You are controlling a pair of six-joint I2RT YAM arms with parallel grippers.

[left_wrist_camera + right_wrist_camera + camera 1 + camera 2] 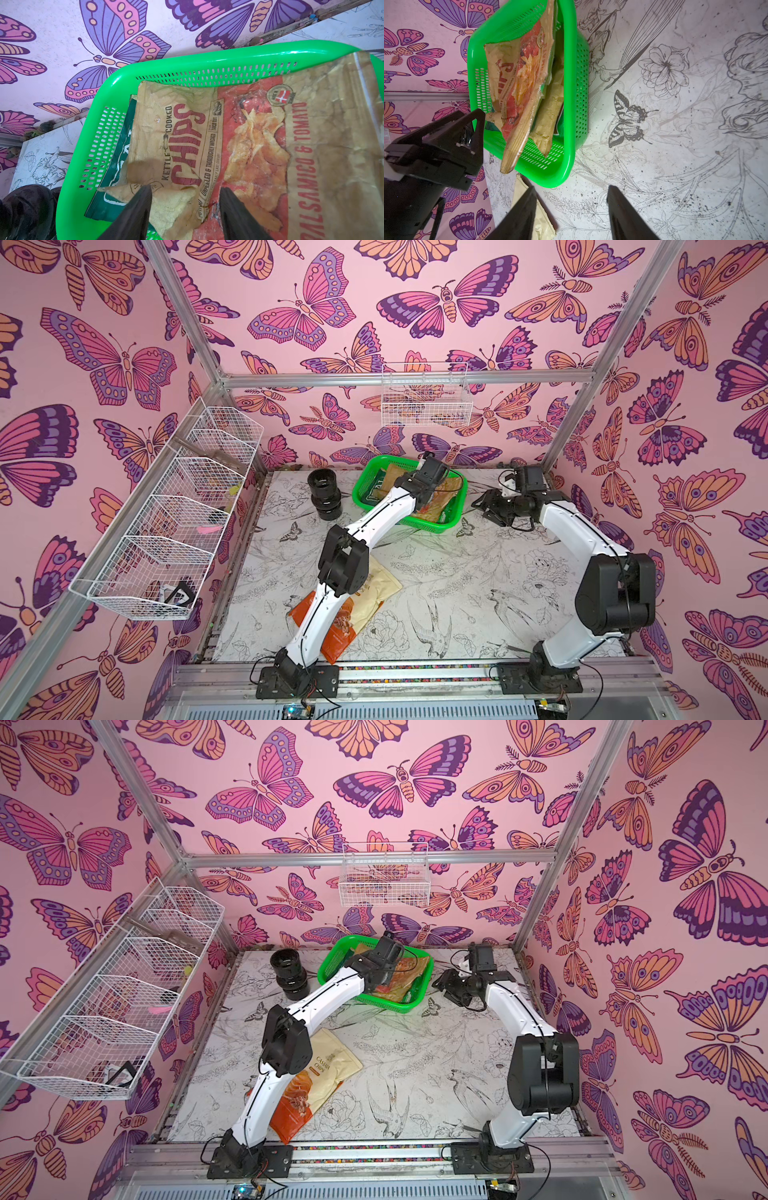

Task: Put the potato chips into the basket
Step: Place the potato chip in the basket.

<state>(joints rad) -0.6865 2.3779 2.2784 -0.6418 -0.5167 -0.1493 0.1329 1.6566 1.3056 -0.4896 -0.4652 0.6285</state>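
The green basket (360,494) (326,972) stands at the back of the table. A tan and red chips bag (259,135) (525,72) lies on top in it, one end leaning over the rim. A dark green bag (116,166) shows under it, and a tan bag (550,108) lies beside it. My left gripper (185,187) hangs open just above the top bag, with nothing between its jaws. My right gripper (572,187) (488,506) is open over the table right of the basket. The Cassava Chips bag (328,1073) lies at the front, under the left arm.
A black ribbed cylinder (325,494) stands left of the basket. White wire baskets (174,522) hang on the left wall, and another wire basket (426,400) hangs on the back wall. The metal frame rail (415,672) runs along the front edge.
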